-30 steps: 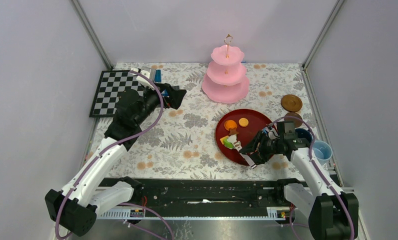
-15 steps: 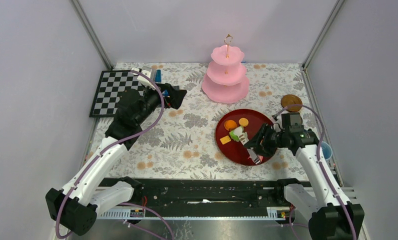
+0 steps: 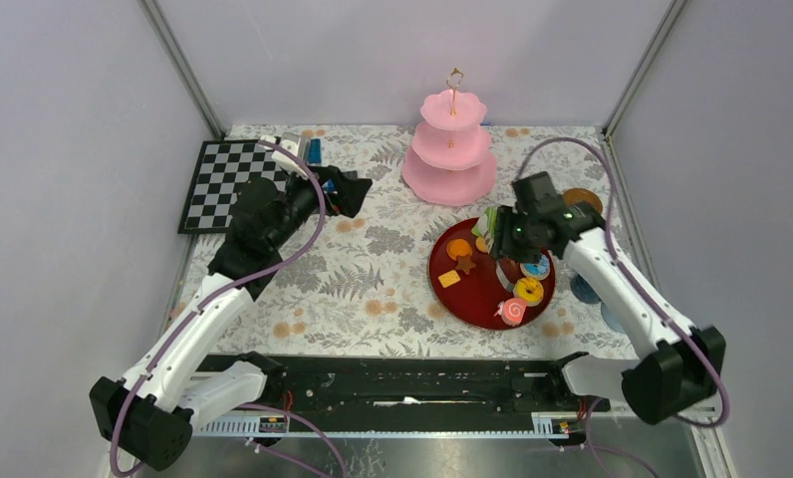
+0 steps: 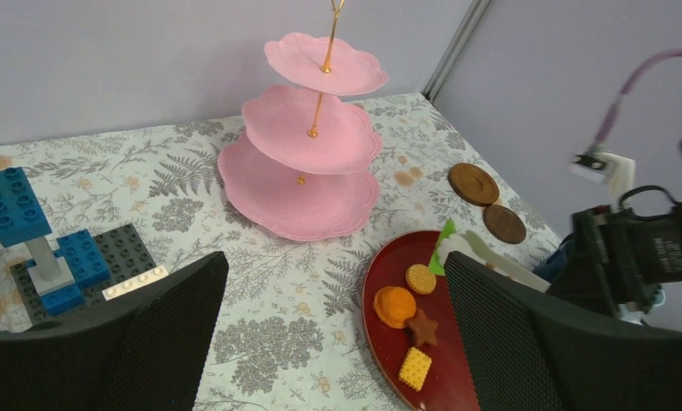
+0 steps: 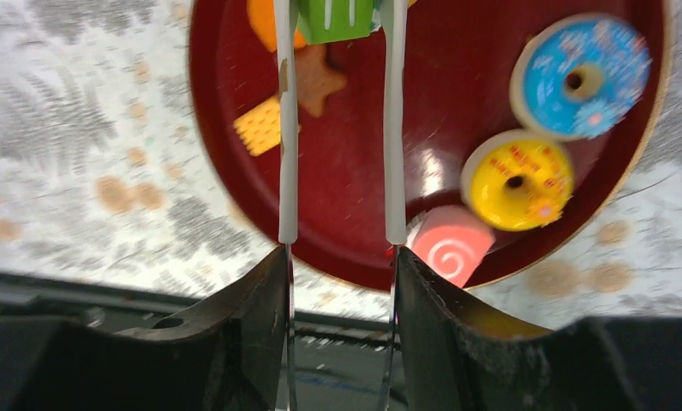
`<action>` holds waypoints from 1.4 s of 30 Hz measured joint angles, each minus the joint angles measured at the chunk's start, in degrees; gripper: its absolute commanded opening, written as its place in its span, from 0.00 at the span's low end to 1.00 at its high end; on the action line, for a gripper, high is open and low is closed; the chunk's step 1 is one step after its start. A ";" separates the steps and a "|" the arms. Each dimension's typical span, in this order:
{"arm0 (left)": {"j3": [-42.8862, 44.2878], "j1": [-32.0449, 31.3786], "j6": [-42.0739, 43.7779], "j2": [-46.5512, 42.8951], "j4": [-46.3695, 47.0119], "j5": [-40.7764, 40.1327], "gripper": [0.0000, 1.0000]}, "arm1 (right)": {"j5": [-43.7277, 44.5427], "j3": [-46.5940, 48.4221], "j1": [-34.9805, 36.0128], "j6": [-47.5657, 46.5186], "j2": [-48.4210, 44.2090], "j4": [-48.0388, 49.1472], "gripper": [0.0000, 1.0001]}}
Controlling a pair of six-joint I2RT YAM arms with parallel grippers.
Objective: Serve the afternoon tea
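Observation:
My right gripper (image 5: pixel 340 257) is shut on the white tongs (image 5: pixel 395 128). The tongs' tips pinch a green cake piece (image 5: pixel 333 19), held above the far edge of the dark red tray (image 3: pixel 477 299). On the tray lie a blue donut (image 5: pixel 582 77), a yellow donut (image 5: pixel 517 180), a pink roll (image 5: pixel 451 244), a star biscuit (image 5: pixel 319 79) and a square biscuit (image 5: pixel 259 126). The pink three-tier stand (image 3: pixel 450 149) stands bare behind the tray. Two brown saucers (image 4: pixel 473 182) lie to the right. Blue cups (image 3: pixel 584 289) show partly under my right arm. My left gripper (image 3: pixel 358 191) hovers open at the back left, holding nothing.
A checkerboard mat (image 3: pixel 218 179) lies in the back left corner, with blue and grey toy bricks (image 4: pixel 29 223) beside it. Enclosure walls and metal posts close in the flowered tablecloth on three sides.
My right arm swung from the near right side toward the back, lifting the tongs with the green piece over the tray's far edge. The donuts and roll came into view. The left arm stayed still.

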 measured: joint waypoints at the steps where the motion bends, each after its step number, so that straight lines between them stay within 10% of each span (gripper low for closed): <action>1: 0.00 0.00 0.00 -0.15 0.00 0.00 0.99 | 2.97 1.09 1.84 -0.57 1.84 0.00 0.17; 18: -0.02 0.52 0.63 -9.64 -0.26 -20.57 0.99 | 47.21 25.24 24.65 -15.02 34.86 -2.05 0.15; 42: -0.04 3.41 -1.09 -10.27 -2.86 -29.35 0.99 | 62.40 56.19 30.21 -29.75 67.91 -2.69 0.20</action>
